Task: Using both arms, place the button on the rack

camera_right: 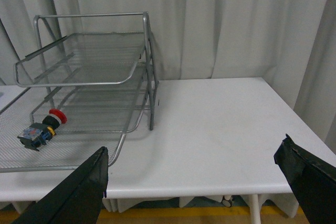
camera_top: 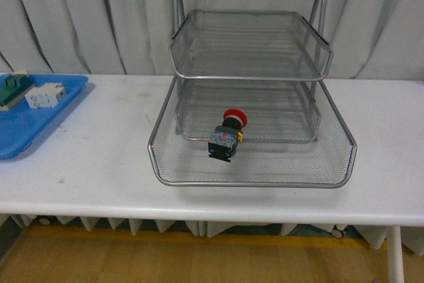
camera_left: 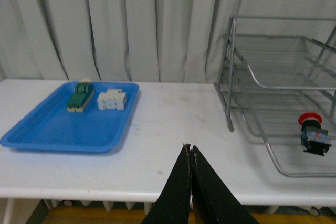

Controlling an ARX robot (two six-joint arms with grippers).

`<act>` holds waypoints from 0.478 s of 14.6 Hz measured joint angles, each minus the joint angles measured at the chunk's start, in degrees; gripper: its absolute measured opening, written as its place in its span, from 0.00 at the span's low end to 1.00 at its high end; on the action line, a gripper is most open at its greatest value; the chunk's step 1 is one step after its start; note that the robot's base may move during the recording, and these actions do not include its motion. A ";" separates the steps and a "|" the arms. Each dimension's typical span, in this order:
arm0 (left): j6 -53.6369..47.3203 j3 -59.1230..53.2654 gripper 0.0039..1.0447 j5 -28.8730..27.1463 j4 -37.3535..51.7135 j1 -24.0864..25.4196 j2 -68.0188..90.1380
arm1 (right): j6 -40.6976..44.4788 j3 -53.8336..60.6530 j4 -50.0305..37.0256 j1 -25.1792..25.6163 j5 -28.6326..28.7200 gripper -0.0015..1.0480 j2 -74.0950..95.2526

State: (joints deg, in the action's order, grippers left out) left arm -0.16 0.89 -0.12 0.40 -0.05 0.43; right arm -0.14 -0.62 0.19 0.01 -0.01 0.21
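The button (camera_top: 226, 136), red mushroom cap on a dark body with blue and yellow bits, lies tilted in the bottom tier of the silver wire rack (camera_top: 199, 178). The same button (camera_left: 314, 134) lies inside the rack (camera_left: 230, 98) in the left wrist view, and the button (camera_right: 41, 128) and rack (camera_right: 149, 93) appear again in the right wrist view. Neither arm appears in the front view. My left gripper (camera_left: 189, 148) is shut on nothing, hanging near the table's front edge, left of the rack. My right gripper (camera_right: 195, 153) stands wide open and empty, right of the rack.
A flat blue tray (camera_top: 40, 120) at the table's left end holds a green-topped block (camera_top: 14, 87) and a white blocky part (camera_top: 45, 95); both also show on the tray (camera_left: 58, 129) in the left wrist view. Grey curtains hang behind the white table (camera_top: 99, 164).
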 joint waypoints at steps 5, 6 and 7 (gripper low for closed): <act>0.11 -0.35 0.41 0.13 -0.66 0.00 0.00 | -0.02 0.00 0.00 0.00 -0.02 0.94 -0.02; 0.13 -0.35 0.51 0.11 -0.63 0.00 0.00 | -0.02 0.00 0.00 0.00 -0.02 0.94 0.00; 0.11 -0.35 0.63 0.11 -0.63 0.00 0.00 | -0.02 0.00 0.00 0.00 -0.02 0.94 -0.02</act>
State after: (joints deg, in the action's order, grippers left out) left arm -0.05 0.54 -0.01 -0.23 -0.05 0.43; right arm -0.16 -0.62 0.19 0.01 -0.03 0.19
